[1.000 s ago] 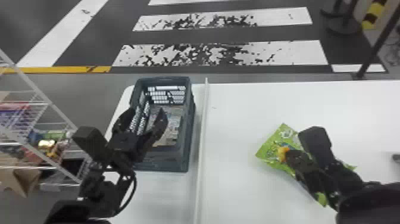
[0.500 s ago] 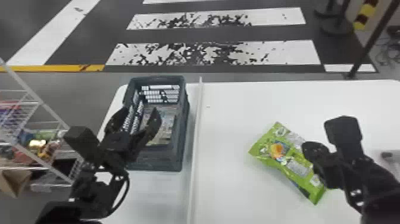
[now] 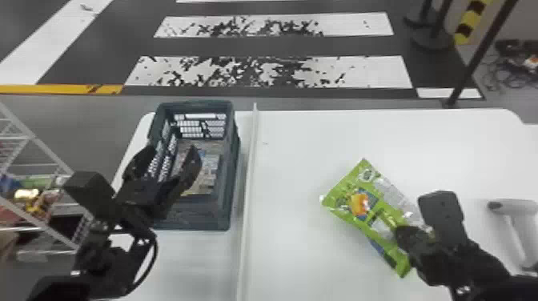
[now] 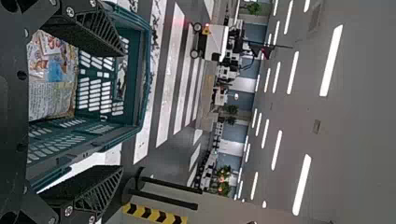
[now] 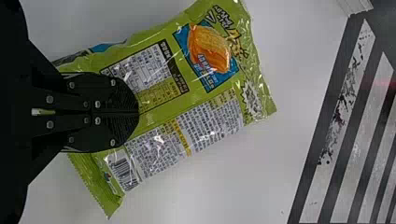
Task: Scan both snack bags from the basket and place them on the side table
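Head view has one green snack bag [image 3: 360,204] on the tabletop [image 3: 296,160] outside the basket [image 3: 196,218], partly beneath the closed, seemingly empty right pincer [image 5: 138,112], the left pincer [image 3: 172,152] wide open and empty; scanning and placing probably remain.

Single items, one pair

One basket [image 3: 234,180] and one green snack bag [image 3: 360,204] are in view, with one scanner [image 3: 514,232], one white strip [image 3: 249,180] and one wire rack [image 3: 35,138]. Grippers number two: one left gripper [image 3: 172,152], one right gripper [image 3: 405,234]. The basket's contents are too blurred to count.
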Available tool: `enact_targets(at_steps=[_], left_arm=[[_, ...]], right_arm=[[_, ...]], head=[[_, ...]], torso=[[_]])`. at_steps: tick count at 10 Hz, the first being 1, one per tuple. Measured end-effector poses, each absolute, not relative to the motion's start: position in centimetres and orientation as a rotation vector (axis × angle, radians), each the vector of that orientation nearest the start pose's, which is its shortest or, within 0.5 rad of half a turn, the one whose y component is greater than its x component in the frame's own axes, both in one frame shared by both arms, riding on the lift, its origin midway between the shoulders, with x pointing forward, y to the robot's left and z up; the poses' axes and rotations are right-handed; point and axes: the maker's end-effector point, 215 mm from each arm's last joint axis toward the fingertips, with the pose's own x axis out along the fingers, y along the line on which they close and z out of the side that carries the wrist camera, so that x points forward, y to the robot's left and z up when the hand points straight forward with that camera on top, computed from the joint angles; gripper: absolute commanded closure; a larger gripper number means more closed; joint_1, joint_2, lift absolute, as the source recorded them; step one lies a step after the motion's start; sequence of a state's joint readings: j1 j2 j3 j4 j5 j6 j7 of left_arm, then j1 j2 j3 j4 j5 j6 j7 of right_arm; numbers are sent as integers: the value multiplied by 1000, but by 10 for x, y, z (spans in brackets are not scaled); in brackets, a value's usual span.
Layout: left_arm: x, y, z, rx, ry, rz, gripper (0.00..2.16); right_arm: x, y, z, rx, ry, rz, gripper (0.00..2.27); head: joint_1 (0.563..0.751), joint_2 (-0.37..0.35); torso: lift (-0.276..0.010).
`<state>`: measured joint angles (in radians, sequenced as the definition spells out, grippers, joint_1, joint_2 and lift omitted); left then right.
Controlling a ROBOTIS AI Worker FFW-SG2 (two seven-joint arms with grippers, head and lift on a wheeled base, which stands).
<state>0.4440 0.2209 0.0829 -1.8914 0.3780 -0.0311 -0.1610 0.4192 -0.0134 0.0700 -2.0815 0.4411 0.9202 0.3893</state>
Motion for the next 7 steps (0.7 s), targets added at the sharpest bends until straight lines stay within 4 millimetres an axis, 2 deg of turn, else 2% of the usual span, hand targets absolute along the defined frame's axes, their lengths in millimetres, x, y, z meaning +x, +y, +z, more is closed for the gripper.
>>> enact_targets(at_steps=[1, 2, 3, 4, 5, 6, 7], left_arm=[[458, 278, -370, -148, 71, -142, 147], [458, 278, -371, -149, 72, -141, 147], [457, 278, -371, -149, 73, -141, 147], [457, 277, -371, -151, 72, -141, 147], [457, 277, -371, -151, 72, -142, 147], [457, 276, -371, -152, 73, -143, 147], [456, 276, -371, -152, 73, -143, 147]], right_arm=[[364, -215, -536, -246, 869, 220, 2256], [367, -210, -524, -239, 843, 225, 2256], [373, -203, -503, -228, 802, 235, 2256], [377, -189, -476, -211, 764, 256, 2256], [377, -173, -461, -194, 747, 288, 2253], [373, -149, -454, -178, 743, 342, 2256], [370, -128, -457, -178, 749, 386, 2256]], head=[[695, 86], [695, 88], [695, 98], [695, 114], [695, 140], [695, 157], [695, 192]], torso=[[-75], [-75], [-75], [-75], [-75], [-75], [-75]])
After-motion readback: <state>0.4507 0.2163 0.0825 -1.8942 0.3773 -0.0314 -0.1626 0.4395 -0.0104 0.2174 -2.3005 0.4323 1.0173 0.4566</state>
